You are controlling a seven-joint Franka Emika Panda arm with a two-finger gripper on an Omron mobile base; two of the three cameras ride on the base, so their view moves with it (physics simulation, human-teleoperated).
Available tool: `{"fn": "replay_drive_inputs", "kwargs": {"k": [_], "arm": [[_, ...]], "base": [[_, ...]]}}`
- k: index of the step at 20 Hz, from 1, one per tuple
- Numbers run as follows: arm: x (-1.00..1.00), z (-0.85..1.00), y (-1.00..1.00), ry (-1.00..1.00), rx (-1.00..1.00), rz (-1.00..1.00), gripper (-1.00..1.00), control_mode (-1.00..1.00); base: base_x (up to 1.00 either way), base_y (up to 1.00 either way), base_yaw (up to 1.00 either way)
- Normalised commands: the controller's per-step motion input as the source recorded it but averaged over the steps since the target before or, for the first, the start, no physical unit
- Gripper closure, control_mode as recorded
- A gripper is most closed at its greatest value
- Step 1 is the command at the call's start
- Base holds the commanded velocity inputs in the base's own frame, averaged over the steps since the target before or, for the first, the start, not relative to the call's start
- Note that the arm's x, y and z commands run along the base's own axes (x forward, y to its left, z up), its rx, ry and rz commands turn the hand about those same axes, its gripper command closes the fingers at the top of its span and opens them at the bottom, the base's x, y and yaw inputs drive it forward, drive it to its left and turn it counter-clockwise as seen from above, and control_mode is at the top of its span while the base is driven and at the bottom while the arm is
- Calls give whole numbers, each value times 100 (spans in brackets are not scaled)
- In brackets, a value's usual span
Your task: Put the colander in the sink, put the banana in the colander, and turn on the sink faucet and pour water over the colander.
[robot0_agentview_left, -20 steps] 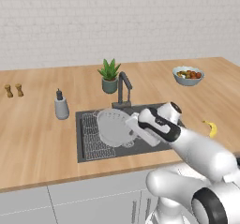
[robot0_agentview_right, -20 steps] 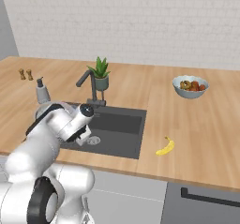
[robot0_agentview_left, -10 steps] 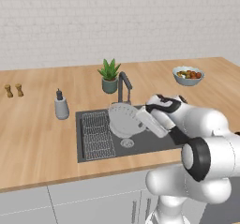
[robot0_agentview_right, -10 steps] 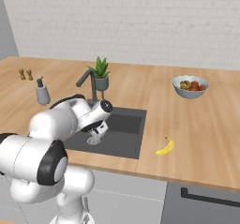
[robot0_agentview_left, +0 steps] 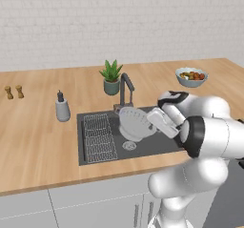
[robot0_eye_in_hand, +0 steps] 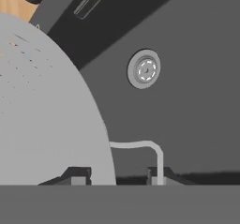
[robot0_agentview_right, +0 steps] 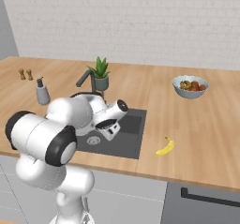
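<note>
Colander (robot0_agentview_left: 136,123) was over the sink (robot0_agentview_left: 157,143), tilted somewhat, open top and perforated inside facing the camera in the left base view, nothing in it as far as could be seen. It sat above the basin's middle, just right of the wire grid rack (robot0_agentview_left: 99,137), with the round steel drain (robot0_agentview_left: 129,146) below it. In the hand view the colander's grey wall (robot0_eye_in_hand: 47,110) covered the left side, with one thin rim handle (robot0_eye_in_hand: 152,153) looping out by the fingertips and the drain (robot0_eye_in_hand: 144,69) on the dark basin floor beyond.

Gripper (robot0_agentview_left: 151,119) was narrowly parted and clamped on the colander's rim at its right edge; finger tips (robot0_eye_in_hand: 78,175) stood on either side of the rim in the hand view. Whether the colander touched the basin floor could not be told.

Banana (robot0_agentview_right: 165,146) lay on the wooden counter (robot0_agentview_right: 206,120) right of the sink, near the front edge, well apart from the colander. Bluish bowl (robot0_agentview_right: 190,86) of mixed fruit stood farther back on the right.

Arm was folded forward and low, the forearm reaching across the sink's right half, the hand angled down and to the left.

Sink faucet (robot0_agentview_left: 126,89) stood at the back rim, no stream visible. Potted plant (robot0_agentview_left: 111,77) just behind it; soap dispenser (robot0_agentview_left: 62,108) left of the sink; two small shakers (robot0_agentview_left: 14,92) far left. White brick wall behind, pale cabinet fronts below.
</note>
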Motion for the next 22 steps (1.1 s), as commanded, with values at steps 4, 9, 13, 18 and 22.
{"fn": "replay_drive_inputs", "kwargs": {"k": [4,9,13,18,22], "arm": [[0,-29,-18,1,0,2,100,-100],[0,-26,-6,0,-3,0,100,-100],[0,-26,0,0,-13,0,100,-100],[2,-28,0,0,-19,0,100,-100],[11,-27,0,0,-14,0,100,-100]], "base": [[0,0,0],[0,0,0],[0,0,0],[0,0,0],[0,0,0]]}}
